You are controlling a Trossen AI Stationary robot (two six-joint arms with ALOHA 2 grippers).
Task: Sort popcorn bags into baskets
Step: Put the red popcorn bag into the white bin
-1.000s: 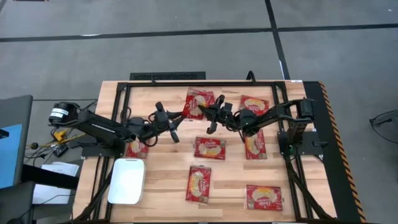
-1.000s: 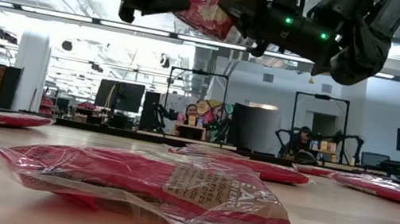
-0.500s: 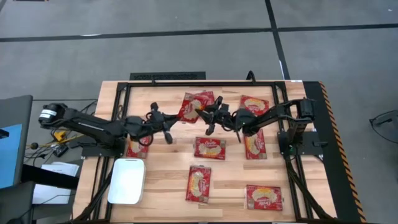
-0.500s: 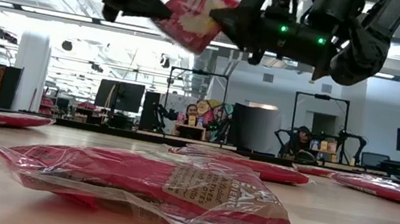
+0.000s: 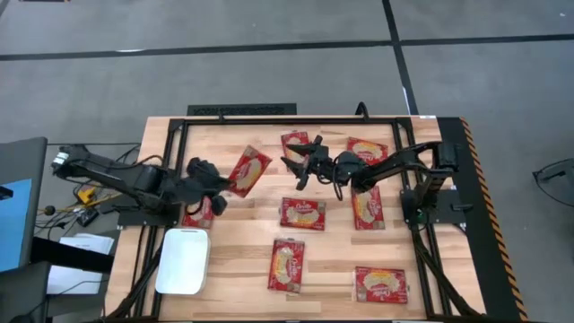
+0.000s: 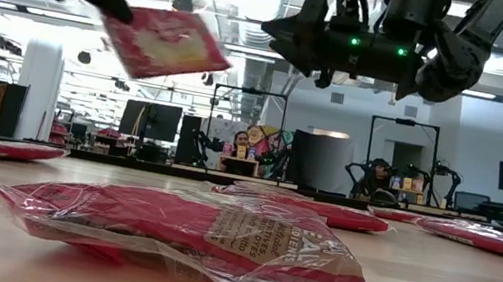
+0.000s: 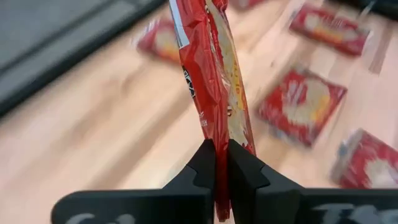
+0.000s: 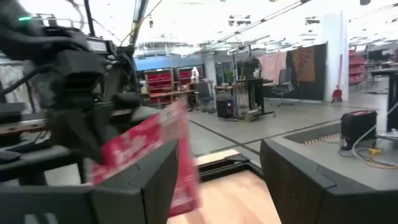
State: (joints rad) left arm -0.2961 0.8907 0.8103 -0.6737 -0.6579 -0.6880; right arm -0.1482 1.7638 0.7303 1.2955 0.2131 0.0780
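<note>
A: Popcorn bag [image 5: 249, 170] is being gripped by the left gripper [image 5: 224, 182], whose fingers [image 7: 211, 163] are being pressed flat together on the packet's upper edge. It is being held in the air above the wooden table [image 5: 242, 247], tilted, left of the table's middle.

B: And the right gripper [image 5: 296, 160]?

A: Its jaws are being held wide apart with nothing between them, raised over the far middle of the table, just beside another packet [image 5: 292, 143] lying there.

B: Where is the white tray [image 5: 183, 261] being kept?

A: At the near left corner, with nothing visible inside. Other packets are being left flat on the table: one at the middle [image 5: 302, 213], one nearer the front [image 5: 287, 265], one at the near right [image 5: 380, 283], two beneath the right arm [image 5: 367, 207] [image 5: 369, 148], and one partly hidden under the left arm [image 5: 199, 213].
</note>
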